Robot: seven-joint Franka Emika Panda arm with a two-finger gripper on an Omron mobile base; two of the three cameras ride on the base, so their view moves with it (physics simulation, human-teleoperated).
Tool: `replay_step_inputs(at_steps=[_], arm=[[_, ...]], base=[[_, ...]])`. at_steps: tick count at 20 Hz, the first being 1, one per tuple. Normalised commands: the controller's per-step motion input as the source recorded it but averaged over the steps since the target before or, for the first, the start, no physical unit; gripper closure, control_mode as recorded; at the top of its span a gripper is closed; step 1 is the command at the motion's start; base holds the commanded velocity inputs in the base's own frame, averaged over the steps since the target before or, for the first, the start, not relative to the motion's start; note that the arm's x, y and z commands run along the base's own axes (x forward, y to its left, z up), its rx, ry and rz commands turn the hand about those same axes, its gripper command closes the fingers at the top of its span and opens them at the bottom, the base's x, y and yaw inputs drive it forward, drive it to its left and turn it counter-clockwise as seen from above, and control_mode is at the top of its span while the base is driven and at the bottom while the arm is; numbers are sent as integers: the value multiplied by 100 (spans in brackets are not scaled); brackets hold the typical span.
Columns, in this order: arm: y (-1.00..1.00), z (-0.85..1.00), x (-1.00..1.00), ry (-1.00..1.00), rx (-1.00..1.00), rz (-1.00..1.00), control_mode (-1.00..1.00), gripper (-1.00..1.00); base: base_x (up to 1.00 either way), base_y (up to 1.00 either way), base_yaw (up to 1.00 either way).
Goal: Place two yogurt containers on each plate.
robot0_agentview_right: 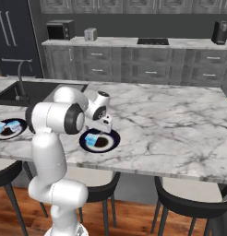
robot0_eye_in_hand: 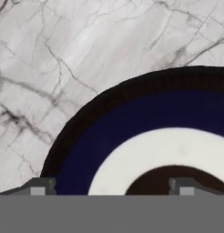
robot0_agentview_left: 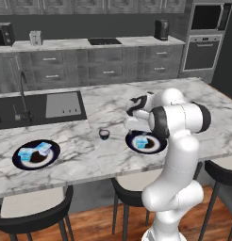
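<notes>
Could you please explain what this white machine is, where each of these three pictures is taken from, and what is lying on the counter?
The white machine is a robot arm on a driving base, in a rendered kitchen. Two pictures come from cameras on the base, behind the arm to its left and right. The third comes from a camera on the hand, looking along the end effector, whose two small dark tips rise at the bottom.

On the marble counter lie two dark plates. The far plate, near the sink, carries two light-blue yogurt containers. The near plate, below the hand, carries yogurt too; I cannot tell whether one cup or two. A small dark cup stands between the plates.

In the hand view the tips stand apart with nothing between them, so the end effector looks open and empty.
</notes>
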Motion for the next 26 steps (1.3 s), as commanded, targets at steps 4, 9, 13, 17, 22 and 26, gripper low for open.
replay_step_inputs(at_steps=[4, 9, 13, 17, 22, 26], arm=[[9, 25, 29, -1, 0, 7, -100, -100], [45, 51, -9, -2, -2, 29, -100, -100], [46, 47, -23, -6, -9, 30, -100, -100], [48, 25, -33, -5, -12, 17, -100, -100], [37, 1, -16, -3, -4, 2, -100, -100], [38, 0, -1, 0, 0, 0, -100, -100]], base=[[0, 0, 0], [0, 0, 0], [0, 0, 0], [0, 0, 0], [0, 0, 0], [0, 0, 0]])
